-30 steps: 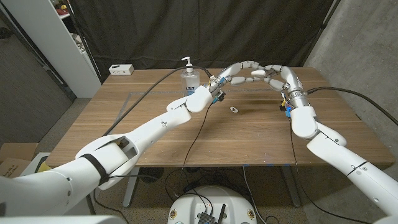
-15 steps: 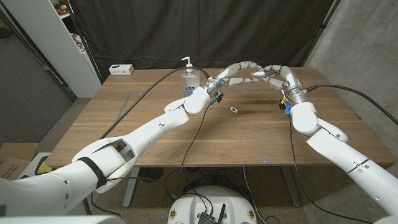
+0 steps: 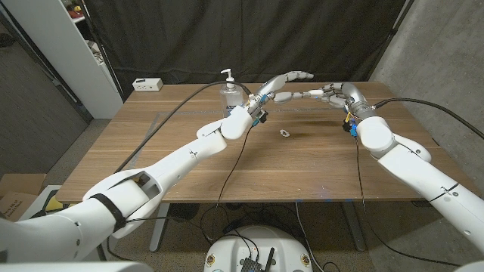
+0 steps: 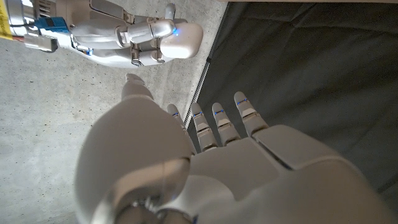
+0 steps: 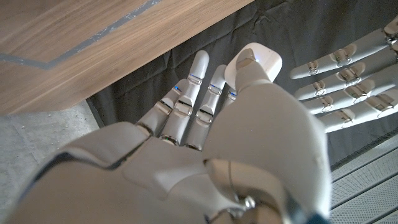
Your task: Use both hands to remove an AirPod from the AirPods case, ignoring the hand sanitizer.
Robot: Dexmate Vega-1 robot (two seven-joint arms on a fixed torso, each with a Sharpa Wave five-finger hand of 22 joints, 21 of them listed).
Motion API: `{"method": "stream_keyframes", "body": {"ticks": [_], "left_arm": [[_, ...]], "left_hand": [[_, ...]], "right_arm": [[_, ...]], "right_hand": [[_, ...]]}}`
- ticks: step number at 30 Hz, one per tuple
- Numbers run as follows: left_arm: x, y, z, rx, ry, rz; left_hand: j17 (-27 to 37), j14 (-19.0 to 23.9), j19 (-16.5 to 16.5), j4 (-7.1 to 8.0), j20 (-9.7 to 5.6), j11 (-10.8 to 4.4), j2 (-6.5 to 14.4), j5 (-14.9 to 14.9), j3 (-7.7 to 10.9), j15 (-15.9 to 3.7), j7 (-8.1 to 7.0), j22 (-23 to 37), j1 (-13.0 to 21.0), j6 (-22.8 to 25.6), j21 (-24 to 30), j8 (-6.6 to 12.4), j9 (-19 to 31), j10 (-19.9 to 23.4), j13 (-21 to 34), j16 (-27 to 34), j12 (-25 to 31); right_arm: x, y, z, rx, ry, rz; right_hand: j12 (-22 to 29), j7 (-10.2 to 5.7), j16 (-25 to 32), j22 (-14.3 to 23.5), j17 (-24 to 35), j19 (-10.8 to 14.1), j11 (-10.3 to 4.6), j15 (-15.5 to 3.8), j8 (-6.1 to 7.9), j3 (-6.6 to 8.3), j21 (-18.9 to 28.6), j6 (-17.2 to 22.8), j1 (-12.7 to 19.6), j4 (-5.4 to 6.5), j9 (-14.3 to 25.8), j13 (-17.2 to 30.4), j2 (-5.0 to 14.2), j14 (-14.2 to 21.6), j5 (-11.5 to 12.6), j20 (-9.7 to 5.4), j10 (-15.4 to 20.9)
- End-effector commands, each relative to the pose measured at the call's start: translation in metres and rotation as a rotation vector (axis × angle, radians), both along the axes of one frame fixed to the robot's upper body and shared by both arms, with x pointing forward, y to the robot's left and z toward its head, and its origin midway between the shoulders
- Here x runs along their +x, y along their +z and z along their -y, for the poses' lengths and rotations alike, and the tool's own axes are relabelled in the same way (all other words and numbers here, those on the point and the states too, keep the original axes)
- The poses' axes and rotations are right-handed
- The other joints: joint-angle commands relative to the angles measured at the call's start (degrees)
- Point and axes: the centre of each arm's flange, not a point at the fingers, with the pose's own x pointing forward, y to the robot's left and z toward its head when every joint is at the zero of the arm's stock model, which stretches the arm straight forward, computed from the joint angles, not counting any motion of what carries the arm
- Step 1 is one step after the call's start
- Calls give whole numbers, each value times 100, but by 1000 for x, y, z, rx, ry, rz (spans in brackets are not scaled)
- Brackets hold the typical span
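**AirPods case, held aloft above the table's far side**

Item: AirPods case (image 3: 313,94), white, glossy, round-cornered, pinched by the right hand (image 3: 338,96). Left hand (image 3: 286,85) close beside, fingers extended, holding nothing. A small white piece (image 3: 285,134) lies on the table (image 3: 151,151) (possibly an AirPod; too small to tell). Advice: steady the case, lift gently with the left fingertips.

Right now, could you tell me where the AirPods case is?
The AirPods case is held up above the far side of the table by the right hand, right of the hand sanitizer, with the left hand's fingers spread close beside it.
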Motion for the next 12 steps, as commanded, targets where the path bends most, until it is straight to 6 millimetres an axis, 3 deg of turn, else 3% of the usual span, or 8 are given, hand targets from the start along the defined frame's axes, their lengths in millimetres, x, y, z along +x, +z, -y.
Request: {"method": "stream_keyframes", "body": {"ticks": [1,12], "left_arm": [[4,7,-28,-1,-43,-12],[4,18,-63,33,-152,-22]], "left_hand": [[18,20,32,2,-3,-8,-7,0,-25,-383,8,28,-36,-18,-17,61,17,-27,20,-14,-17],[12,7,-11,5,4,-16,5,7,-28,-412,7,29,-60,34,-42,109,23,15,32,-26,-3]], "right_arm": [[-3,5,-25,24,-13,24],[-8,12,-69,68,-62,83]], "right_hand": [[539,-23,-11,27,49,-16,-367,-826,78,139,16,64,23,126,1021,711,66,90,25,30,402],[548,-36,-55,28,92,1,-367,-821,75,142,23,83,10,115,1009,727,63,108,29,18,408]]}}
